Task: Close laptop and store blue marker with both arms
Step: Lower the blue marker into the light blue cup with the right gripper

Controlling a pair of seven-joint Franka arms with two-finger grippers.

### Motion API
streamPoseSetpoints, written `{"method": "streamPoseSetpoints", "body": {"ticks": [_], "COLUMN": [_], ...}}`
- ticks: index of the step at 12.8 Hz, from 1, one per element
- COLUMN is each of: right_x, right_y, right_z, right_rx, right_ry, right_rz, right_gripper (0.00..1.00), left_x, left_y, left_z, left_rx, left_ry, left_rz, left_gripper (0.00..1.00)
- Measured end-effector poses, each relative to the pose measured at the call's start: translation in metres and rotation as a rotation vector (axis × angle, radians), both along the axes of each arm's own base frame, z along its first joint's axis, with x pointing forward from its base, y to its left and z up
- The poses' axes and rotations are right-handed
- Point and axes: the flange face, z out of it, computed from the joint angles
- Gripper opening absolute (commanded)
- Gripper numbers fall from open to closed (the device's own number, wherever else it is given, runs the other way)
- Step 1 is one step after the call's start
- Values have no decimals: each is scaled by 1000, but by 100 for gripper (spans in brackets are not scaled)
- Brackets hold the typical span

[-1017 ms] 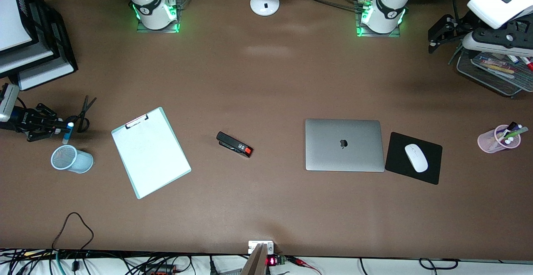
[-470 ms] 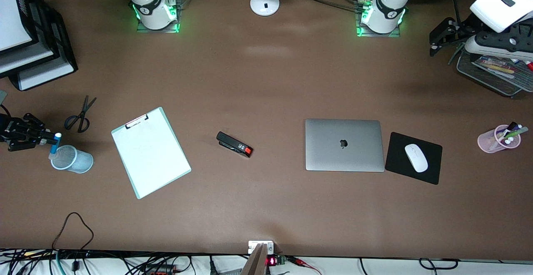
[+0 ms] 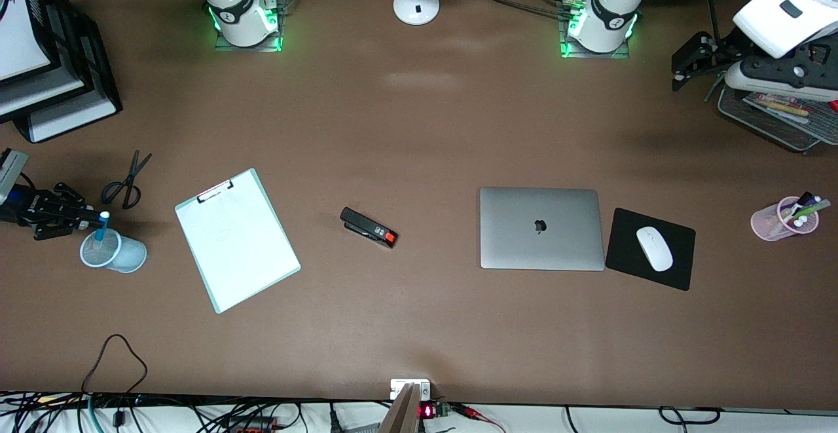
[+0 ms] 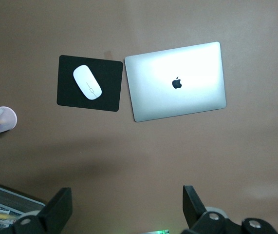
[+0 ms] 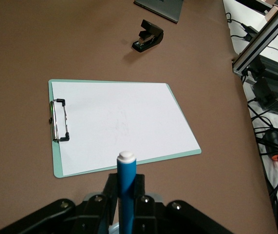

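While the laptop (image 3: 541, 228) lies closed, we see the right gripper (image 3: 84, 217) clamped on the marker (image 3: 100, 226) over the cup (image 3: 112, 251) (blue mesh). The left gripper (image 3: 684, 69) waits above the table (image 3: 419, 125), fingers apart.

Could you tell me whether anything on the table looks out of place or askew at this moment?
Nothing looks damaged or spilled. The laptop lies shut and square. The clipboard and stapler lie at an angle. The right hand holds the blue marker upright over the mesh cup.
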Motion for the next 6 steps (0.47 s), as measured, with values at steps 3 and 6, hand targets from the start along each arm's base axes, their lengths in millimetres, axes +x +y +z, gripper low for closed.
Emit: {"method": "streamPoseSetpoints", "body": {"ticks": [3, 6], "right_x": [-2, -2], "right_y": [-2, -13], "right_z": [-14, -32], "right_rx": [12, 18], "right_ry": [15, 27], "right_rz": [-8, -23], "right_gripper": [4, 4], "left_x": [5, 4], "left_y": [0, -7], "left_z": [-10, -11], "left_rx": [1, 2], "left_ry": [20, 22], "left_rz": [-1, -2], "left_gripper": [100, 100]}}
